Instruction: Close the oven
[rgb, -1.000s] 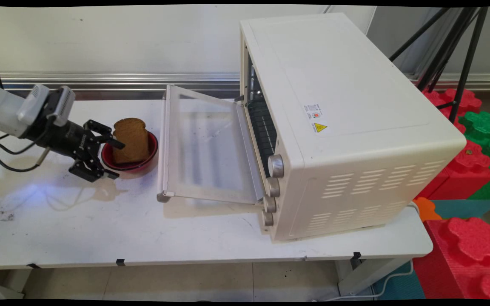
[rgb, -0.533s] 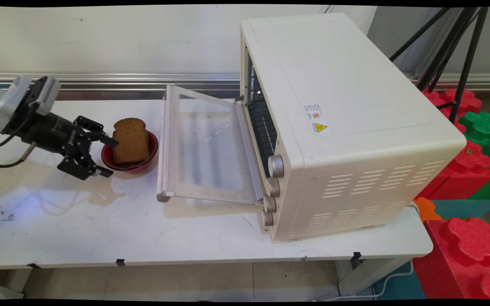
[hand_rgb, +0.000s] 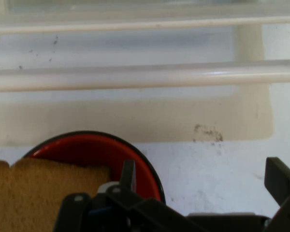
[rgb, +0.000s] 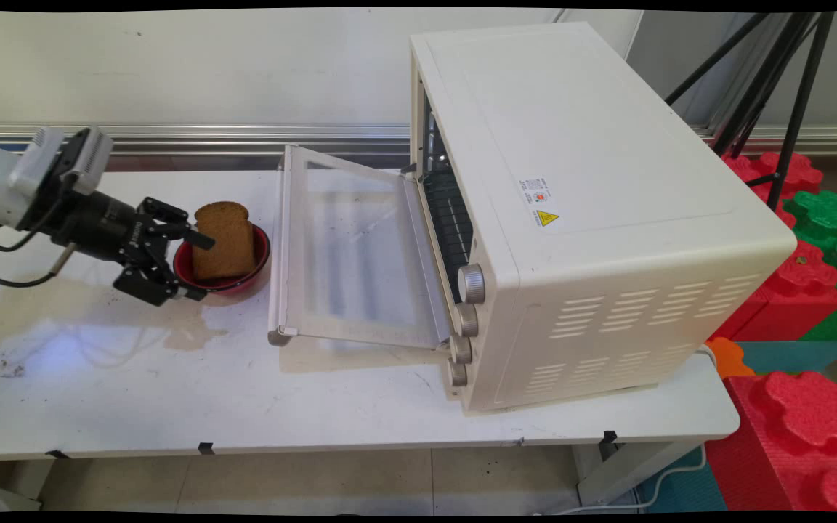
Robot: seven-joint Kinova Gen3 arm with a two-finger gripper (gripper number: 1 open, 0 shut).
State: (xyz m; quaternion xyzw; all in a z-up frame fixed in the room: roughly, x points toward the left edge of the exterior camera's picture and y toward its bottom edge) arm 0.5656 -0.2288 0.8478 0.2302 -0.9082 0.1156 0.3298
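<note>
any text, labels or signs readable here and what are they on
No words can be read anywhere.
Oven top: a small white sticker with a red mark, its print too small to read.
Below it: a yellow triangle warning sign, no legible wording.
Pincer body: white lettering, too small to read.

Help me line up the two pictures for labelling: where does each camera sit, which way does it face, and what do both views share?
Main view: fixed above the table's near side, looking down across it to the wall; shows the oven with its door open, and the arm entering from the left with its gripper open.
Hand view: on the hand, looking along the gripper toward the oven door's handle; linkage and fingers rise from the bottom edge.
Both share: red bowl, bread slice, door, table.
</note>
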